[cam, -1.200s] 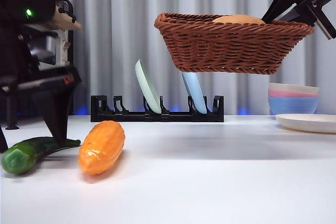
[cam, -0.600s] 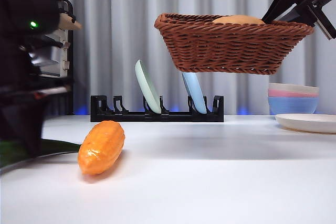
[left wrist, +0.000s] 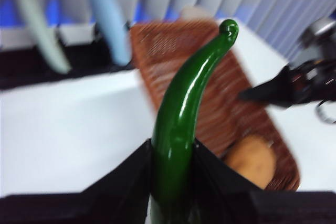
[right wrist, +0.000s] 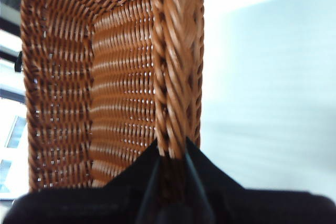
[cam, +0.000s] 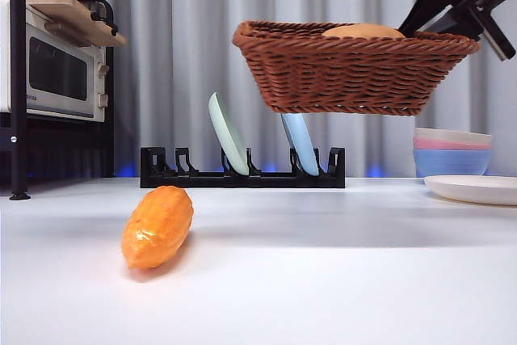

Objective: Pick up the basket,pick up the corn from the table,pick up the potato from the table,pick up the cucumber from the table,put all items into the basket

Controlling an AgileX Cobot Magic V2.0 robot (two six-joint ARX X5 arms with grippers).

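My right gripper (right wrist: 170, 153) is shut on the braided rim of the reddish-brown basket (right wrist: 110, 93) and holds it in the air at the upper right of the front view (cam: 355, 70). The tan potato (cam: 363, 31) lies inside it, also seen in the left wrist view (left wrist: 252, 160). My left gripper (left wrist: 172, 153) is shut on the thick end of the dark green cucumber (left wrist: 184, 103), held up to the left of the basket (left wrist: 226, 124); this arm is out of the front view. The orange corn (cam: 157, 225) lies on the white table (cam: 339, 280) at the left.
A black dish rack (cam: 242, 174) with a green and a blue plate stands at the back. Stacked pastel bowls (cam: 451, 153) and a white plate (cam: 477, 189) sit at the right. A microwave (cam: 52, 78) on a dark shelf stands at the left.
The left gripper lifted the cucumber off the table beside the corn and rose out of the front view. The basket shifted slightly left.
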